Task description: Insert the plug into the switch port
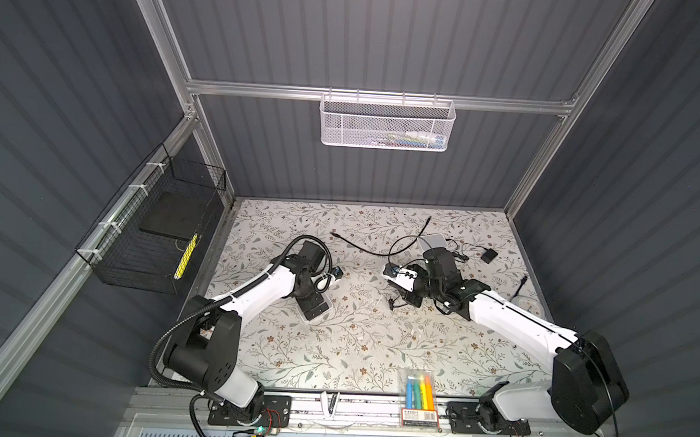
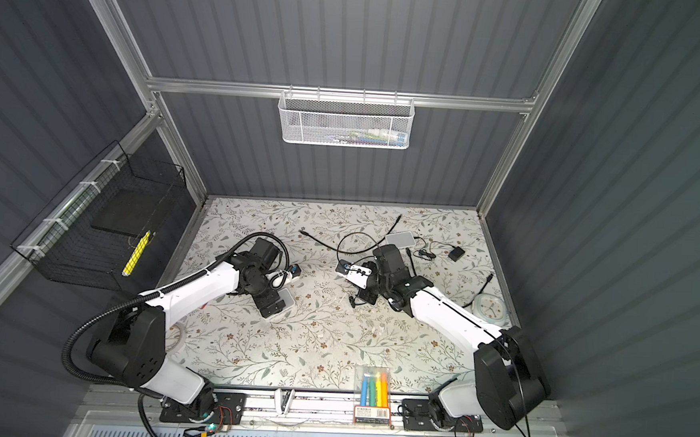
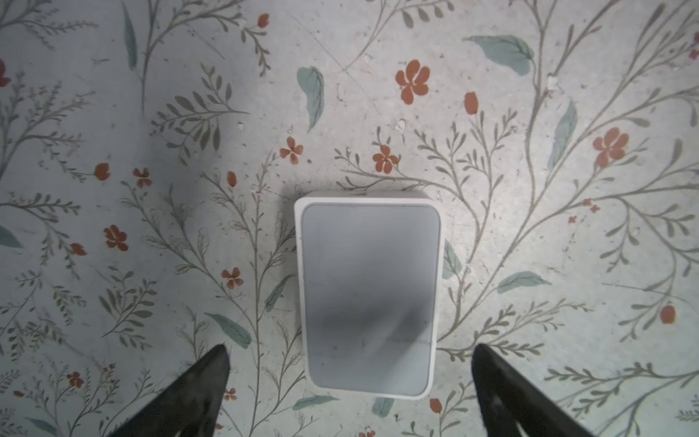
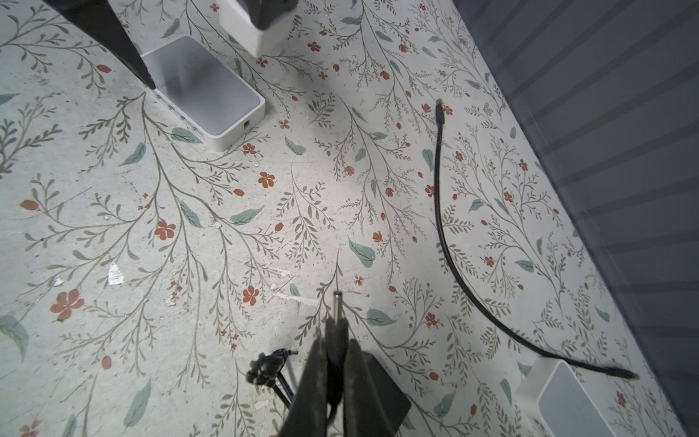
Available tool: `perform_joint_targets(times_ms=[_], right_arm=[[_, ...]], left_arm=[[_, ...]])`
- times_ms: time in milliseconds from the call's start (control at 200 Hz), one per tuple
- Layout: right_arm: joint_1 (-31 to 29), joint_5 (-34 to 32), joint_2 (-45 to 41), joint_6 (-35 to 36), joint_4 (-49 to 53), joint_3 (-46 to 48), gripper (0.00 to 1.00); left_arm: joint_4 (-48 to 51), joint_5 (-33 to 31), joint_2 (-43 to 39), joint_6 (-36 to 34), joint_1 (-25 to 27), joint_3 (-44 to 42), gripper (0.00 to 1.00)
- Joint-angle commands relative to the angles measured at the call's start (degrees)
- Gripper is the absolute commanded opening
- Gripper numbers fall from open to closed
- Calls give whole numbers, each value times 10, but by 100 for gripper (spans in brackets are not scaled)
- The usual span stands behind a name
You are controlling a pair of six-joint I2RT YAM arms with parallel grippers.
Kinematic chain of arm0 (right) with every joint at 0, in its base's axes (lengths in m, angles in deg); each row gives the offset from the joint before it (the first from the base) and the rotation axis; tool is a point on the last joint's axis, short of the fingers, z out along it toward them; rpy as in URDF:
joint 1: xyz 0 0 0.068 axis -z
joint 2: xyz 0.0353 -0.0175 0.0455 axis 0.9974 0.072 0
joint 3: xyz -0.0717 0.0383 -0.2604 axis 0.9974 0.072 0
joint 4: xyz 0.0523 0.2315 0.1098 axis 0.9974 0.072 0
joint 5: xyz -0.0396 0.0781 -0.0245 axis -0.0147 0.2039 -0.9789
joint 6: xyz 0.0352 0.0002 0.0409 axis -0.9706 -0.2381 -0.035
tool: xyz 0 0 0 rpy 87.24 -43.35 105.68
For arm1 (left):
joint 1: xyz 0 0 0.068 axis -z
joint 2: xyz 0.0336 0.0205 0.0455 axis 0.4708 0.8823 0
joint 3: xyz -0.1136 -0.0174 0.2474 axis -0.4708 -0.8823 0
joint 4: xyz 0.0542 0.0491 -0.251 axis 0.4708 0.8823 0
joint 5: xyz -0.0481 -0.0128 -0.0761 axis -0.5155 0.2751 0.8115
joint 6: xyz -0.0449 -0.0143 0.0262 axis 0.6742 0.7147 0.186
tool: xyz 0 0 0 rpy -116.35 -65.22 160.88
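The switch (image 3: pixel 368 299) is a white box with a grey top, lying flat on the floral table. My left gripper (image 3: pixel 350 363) hangs over its near end, open, with one black finger on each side and clear of the box. In both top views the left gripper (image 1: pixel 313 309) (image 2: pixel 272 304) covers most of the switch (image 2: pixel 287 297). The right wrist view shows the switch (image 4: pixel 204 90) far ahead, a small port (image 4: pixel 246 124) on its side wall. My right gripper (image 4: pixel 334 340) (image 1: pixel 408 300) is shut on the black plug (image 4: pixel 336 306), whose metal tip pokes out ahead of the fingers.
A second white box (image 1: pixel 434 243) (image 4: pixel 567 401) lies at the back with thin black wires around it. A loose black cable (image 1: pixel 355 245) (image 4: pixel 442 227) curves across the table. A black adapter (image 1: pixel 488 256) and a round dial (image 2: pixel 488 307) sit at the right. A marker pack (image 1: pixel 419 392) lies at the front edge.
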Motion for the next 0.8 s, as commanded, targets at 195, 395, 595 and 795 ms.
perform_joint_targets(times_ms=[195,395,595,795], right_arm=[[9,32,10,-10,-5,-1,0],[15,32,8,-11,-3,4,0],[21,39,21,-13,-6,0,0],[24,40,25,-15,-5,-1,0]], left_arm=[[0,2,62,-46,-1,4,100],[0,2,107,-51,-1,22,99],[15,14,157,-84,-2,53,82],[30,79,195,-113,-1,90,55]])
